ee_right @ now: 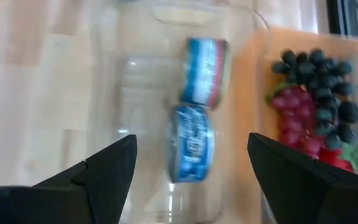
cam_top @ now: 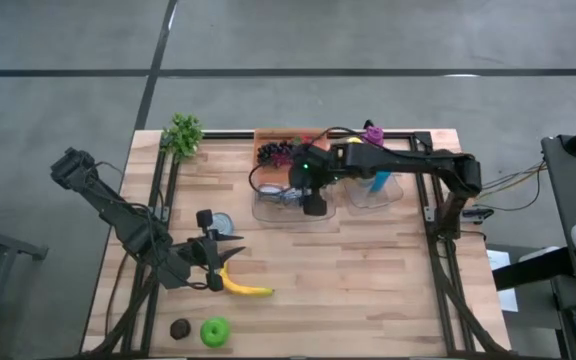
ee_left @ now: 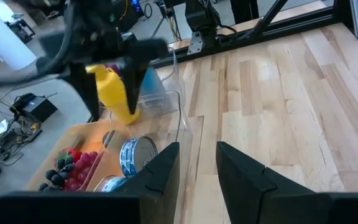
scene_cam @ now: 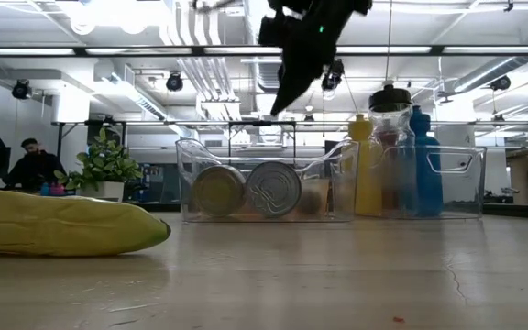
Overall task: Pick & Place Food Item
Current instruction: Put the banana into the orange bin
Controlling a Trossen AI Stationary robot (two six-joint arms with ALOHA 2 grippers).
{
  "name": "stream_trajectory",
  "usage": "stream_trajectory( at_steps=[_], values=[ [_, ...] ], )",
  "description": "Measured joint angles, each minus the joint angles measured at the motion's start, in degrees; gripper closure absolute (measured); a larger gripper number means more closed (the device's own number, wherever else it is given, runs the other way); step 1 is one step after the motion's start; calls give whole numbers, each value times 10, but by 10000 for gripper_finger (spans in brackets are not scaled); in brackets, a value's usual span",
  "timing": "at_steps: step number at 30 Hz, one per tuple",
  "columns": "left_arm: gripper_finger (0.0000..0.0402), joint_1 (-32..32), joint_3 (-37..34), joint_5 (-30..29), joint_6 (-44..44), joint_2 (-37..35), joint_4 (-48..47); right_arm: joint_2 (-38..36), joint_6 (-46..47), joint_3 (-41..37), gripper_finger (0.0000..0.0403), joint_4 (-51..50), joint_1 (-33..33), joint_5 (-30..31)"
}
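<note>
over the bin: right gripper (cam_top: 313, 205) hangs above the clear plastic bin (cam_top: 268, 212) at the far middle of the pale wooden table (cam_top: 368, 290), fingers spread wide and holding nothing
inside the bin: two blue-labelled round metal cans (ee_right: 194, 140) lie on their sides, one just beyond the other, directly below the spread right fingers (ee_right: 104, 168); from table height their silver ends (scene_cam: 273, 190) face the camera side by side
next bin: a second clear plastic bin (cam_top: 373, 195) stands just beside the first, holding a yellow squeeze bottle (scene_cam: 367, 174), a blue bottle (scene_cam: 422, 165) and a dark-capped clear jar (scene_cam: 390, 137), all upright
orange tray: a flat orange tray (ee_right: 272, 68) touches the can bin's far side, carrying dark and red grape bunches (ee_right: 312, 93)
near left: left gripper (cam_top: 218, 268) hangs well above the near left of the table, its fingers (ee_left: 160, 177) a little apart with nothing seen between them; whether they count as released or clenched cannot be told
yellow banana: a curved yellow banana (cam_top: 243, 288) lies on the table well below the left fingertips
other items: a silver round can (cam_top: 223, 222) stands near the left arm; a green apple (cam_top: 214, 331) and a small dark brown round fruit (cam_top: 179, 328) rest at the near edge; a small green potted plant (cam_top: 182, 135) stands at the far left corner
background: a person (scene_cam: 30, 165) sits in the room beyond
</note>
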Motion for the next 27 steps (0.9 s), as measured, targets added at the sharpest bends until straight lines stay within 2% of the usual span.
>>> stream_trajectory(
  at_steps=[4, 9, 18, 20, 24, 27],
  values=[
    [295, 0, 0, 0, 0, 0, 0, -23, 12, 0, 109, -10, 40, 4],
    [295, 0, 0, 1, 0, 0, -1, -36, 21, 0, 115, -15, 107, 40],
    [295, 0, 0, 41, 0, 0, -27, -38, 21, -1, 110, -16, 214, 48],
    [295, 0, 0, 83, 0, 0, -42, -38, 27, -1, 107, -16, 231, 48],
    [295, 0, 0, 222, 0, 0, -68, -38, 36, -1, 101, -16, 254, 49],
    [295, 0, 0, 281, -11, 5, -66, -38, 38, -1, 97, -13, 263, 50]
  ],
)
